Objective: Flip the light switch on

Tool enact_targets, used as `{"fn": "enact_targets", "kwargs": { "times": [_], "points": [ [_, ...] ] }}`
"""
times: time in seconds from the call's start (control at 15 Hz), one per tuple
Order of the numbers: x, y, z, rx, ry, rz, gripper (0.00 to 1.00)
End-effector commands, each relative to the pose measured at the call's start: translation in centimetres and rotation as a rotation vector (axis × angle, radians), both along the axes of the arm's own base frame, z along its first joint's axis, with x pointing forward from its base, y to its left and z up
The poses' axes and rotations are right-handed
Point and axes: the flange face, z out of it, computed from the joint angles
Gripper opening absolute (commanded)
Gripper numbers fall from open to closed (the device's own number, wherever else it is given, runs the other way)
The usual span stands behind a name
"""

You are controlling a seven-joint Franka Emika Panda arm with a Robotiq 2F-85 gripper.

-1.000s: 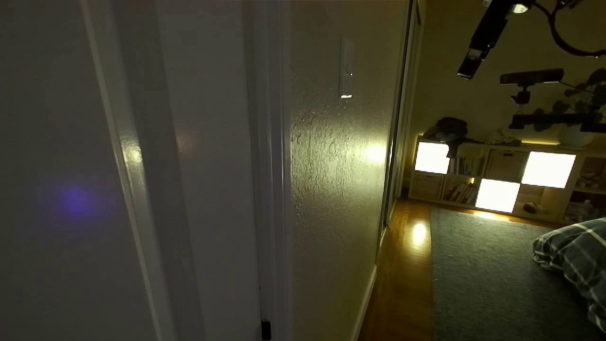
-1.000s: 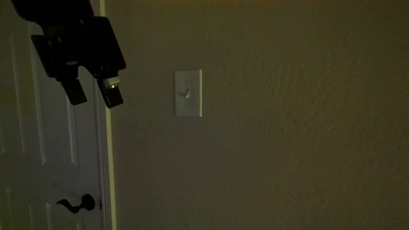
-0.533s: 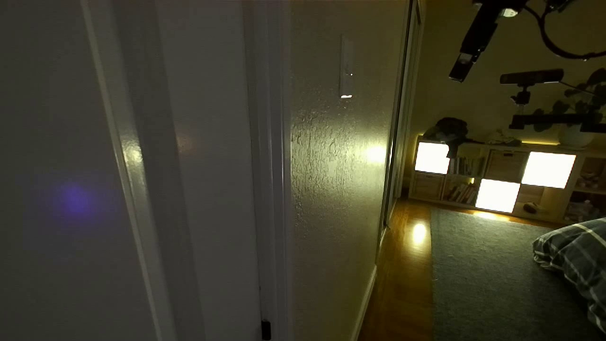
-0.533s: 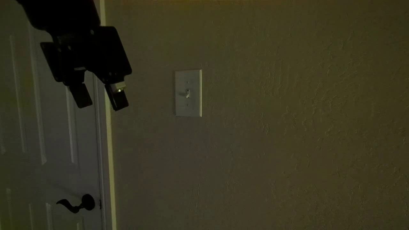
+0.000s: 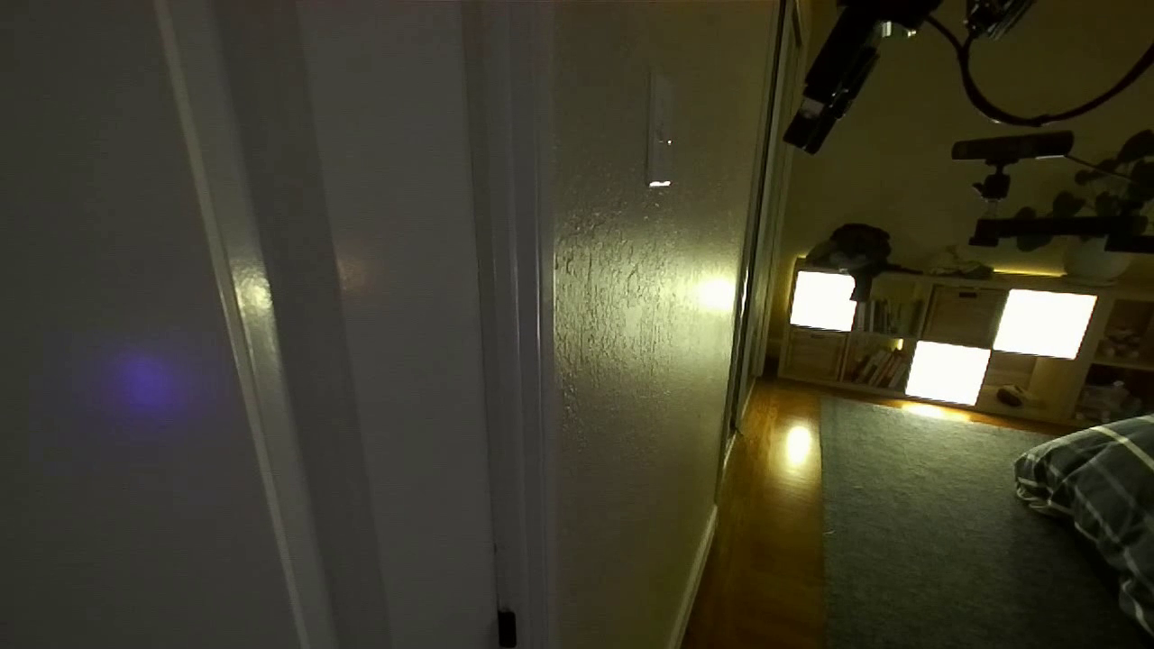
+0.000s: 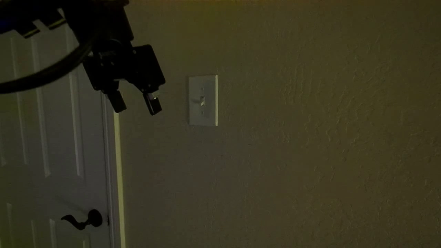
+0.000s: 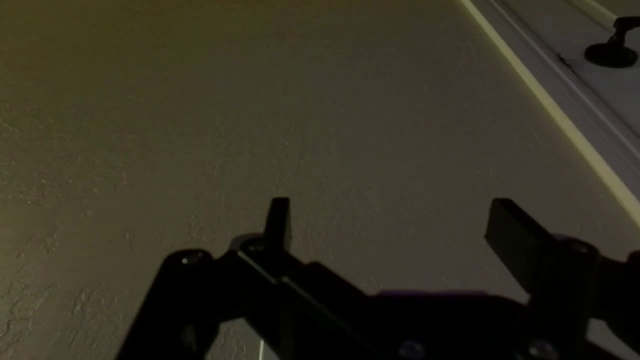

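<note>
The light switch [image 6: 203, 119] is a white upright plate on the wall with a small toggle at its centre, which looks tilted downward. It also shows edge-on in an exterior view [image 5: 661, 126]. My gripper [image 6: 137, 113] is open and empty, its fingertips pointing down, left of the plate at about toggle height in that picture. In an exterior view my gripper [image 5: 801, 144] is well apart from the wall. In the wrist view the open fingers [image 7: 390, 202] frame bare wall; a pale sliver at the bottom edge may be the plate, mostly hidden behind the gripper.
A door with a dark lever handle [image 6: 86, 219] and its frame [image 6: 119, 165] stand left of the switch. The handle also shows in the wrist view [image 7: 611, 54]. A camera on a mount [image 5: 1014, 146], a shelf with glowing cubbies [image 5: 888, 333] and a bed [image 5: 1100, 487] are farther back.
My gripper has moved toward the switch wall, leftward in one picture and rightward in another, still open. A cable and more of the arm have come into view. The switch is unchanged.
</note>
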Motion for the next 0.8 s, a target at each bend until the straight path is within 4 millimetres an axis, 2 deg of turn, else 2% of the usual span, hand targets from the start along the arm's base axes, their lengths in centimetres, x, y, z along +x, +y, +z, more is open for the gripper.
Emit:
{"fn": "enact_targets", "kwargs": {
  "times": [0.0,0.13,0.47,0.73],
  "points": [
    [2.9,0.5,-0.3,0.028,-0.062,-0.013,0.74],
    [4.4,0.5,-0.6,0.034,-0.087,-0.019,0.71],
    [7.8,0.1,-1.9,0.012,-0.131,-0.020,0.38],
    [9.8,-0.5,-2.0,0.003,-0.173,-0.035,0.13]
  ]
}}
